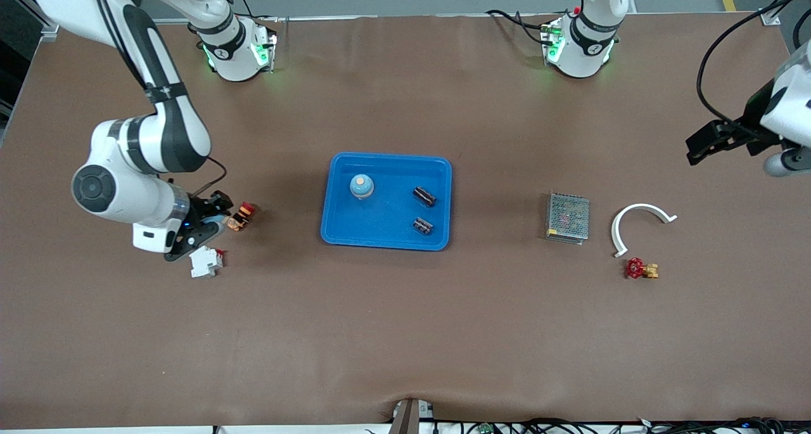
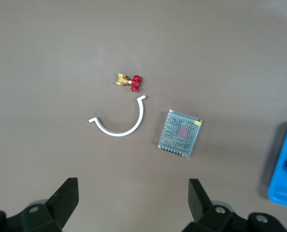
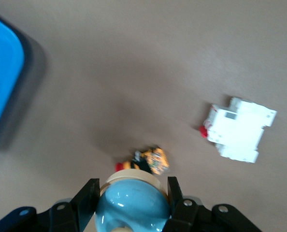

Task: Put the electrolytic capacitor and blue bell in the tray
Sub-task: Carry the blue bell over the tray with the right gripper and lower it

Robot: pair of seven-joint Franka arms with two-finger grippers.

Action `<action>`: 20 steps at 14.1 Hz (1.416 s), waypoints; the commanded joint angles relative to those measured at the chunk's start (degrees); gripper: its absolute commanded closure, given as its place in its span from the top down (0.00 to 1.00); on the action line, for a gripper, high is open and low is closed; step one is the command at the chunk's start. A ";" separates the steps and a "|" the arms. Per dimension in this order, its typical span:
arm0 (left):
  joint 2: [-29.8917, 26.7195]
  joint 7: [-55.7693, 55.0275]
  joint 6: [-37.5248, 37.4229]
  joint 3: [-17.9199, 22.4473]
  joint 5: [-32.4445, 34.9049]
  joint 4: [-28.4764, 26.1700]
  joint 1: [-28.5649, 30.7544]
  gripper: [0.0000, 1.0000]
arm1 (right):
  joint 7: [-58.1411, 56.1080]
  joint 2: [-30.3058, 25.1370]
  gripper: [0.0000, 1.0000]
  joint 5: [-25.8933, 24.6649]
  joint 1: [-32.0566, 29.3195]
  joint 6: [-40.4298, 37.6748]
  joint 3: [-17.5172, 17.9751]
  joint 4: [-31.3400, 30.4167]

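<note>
The bright-blue tray (image 1: pixel 332 228) lies mid-table. In it are a blue bell (image 1: pixel 362 186) and two dark electrolytic capacitors (image 1: pixel 424 196) (image 1: pixel 423 225). My right gripper (image 1: pixel 212 220) is low over the table toward the right arm's end, apart from the tray. It is shut on a second blue bell (image 3: pixel 132 205), whose cream rim shows between the fingers (image 3: pixel 89 193). A tray corner (image 3: pixel 1 72) shows in the right wrist view. My left gripper (image 1: pixel 697 147) is open and empty, up over the left arm's end of the table; it also shows in the left wrist view (image 2: pixel 134 188).
A small orange-and-red component (image 1: pixel 241 216) (image 3: pixel 150 161) and a white circuit breaker (image 1: pixel 206 261) (image 3: pixel 240 128) lie by the right gripper. A metal mesh power supply (image 1: pixel 568 217) (image 2: pixel 179 134), a white curved piece (image 1: pixel 640 222) (image 2: pixel 121 123) and a red-handled brass valve (image 1: pixel 641 269) (image 2: pixel 130 81) lie toward the left arm's end.
</note>
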 commanded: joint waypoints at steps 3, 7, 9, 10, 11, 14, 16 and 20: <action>-4.41 3.22 -0.54 7.03 -2.86 -3.97 -4.96 1.00 | 13.03 0.53 0.39 2.15 5.87 -0.09 -0.30 2.61; -5.73 5.32 -0.54 7.31 -2.94 -4.67 -4.45 1.00 | 29.27 1.14 0.39 2.15 13.34 3.86 -0.39 3.50; -5.82 5.41 -0.62 7.22 -2.94 -4.76 -3.84 1.00 | 35.45 2.55 0.39 2.15 16.16 5.97 -0.39 4.11; -5.91 5.41 -0.62 6.96 -3.03 -4.76 -2.96 1.00 | 37.64 3.60 0.39 2.15 16.87 7.37 -0.30 4.63; -5.91 5.50 -0.62 6.87 -3.55 -4.76 -2.69 1.00 | 39.49 4.30 0.39 2.24 17.48 8.34 -0.30 4.90; -6.09 5.68 -0.62 5.82 -4.35 -5.11 -0.42 1.00 | 45.21 7.46 0.39 2.24 20.38 10.63 -0.30 7.35; -6.18 5.68 -0.62 5.46 -4.52 -5.02 -0.32 1.00 | 48.46 9.93 0.39 2.16 22.14 10.90 -0.39 9.90; -6.00 5.59 -0.54 5.46 -4.53 -4.94 -0.32 1.00 | 52.07 13.79 0.39 2.24 24.69 13.70 -0.30 10.97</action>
